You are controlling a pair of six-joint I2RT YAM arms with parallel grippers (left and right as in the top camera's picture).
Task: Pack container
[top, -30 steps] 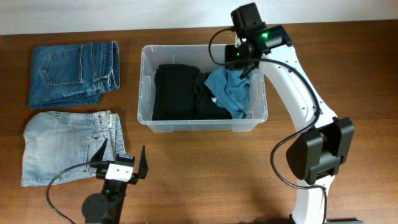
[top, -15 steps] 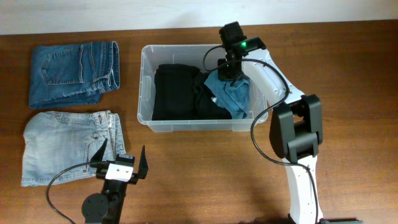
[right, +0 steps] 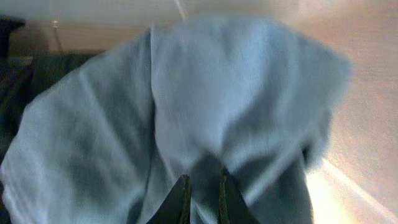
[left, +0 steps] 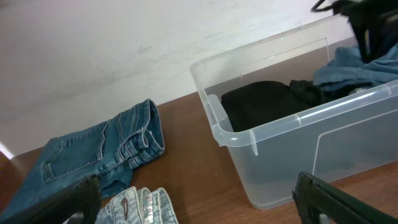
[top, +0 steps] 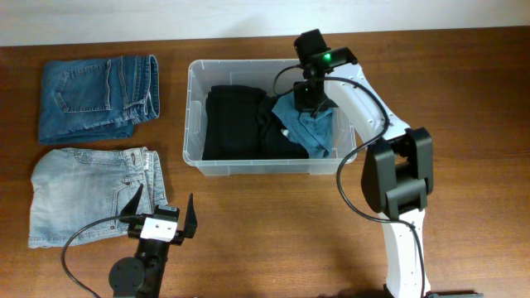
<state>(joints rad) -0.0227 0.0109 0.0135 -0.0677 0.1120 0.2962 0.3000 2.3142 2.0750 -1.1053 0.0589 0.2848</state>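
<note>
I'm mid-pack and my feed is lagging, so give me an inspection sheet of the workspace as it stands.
Surface: brown wooden table.
Job's things: clear container holds a black garment and a blue garment; dark jeans and light jeans lie folded to its left, unpacked.
Clutter: nothing seen.
Grippers: left gripper open, empty, beside the light jeans; right gripper shut on the blue garment inside the container.
Cables: black cable loops off the right arm.
Surroundings: white wall behind the table.
</note>
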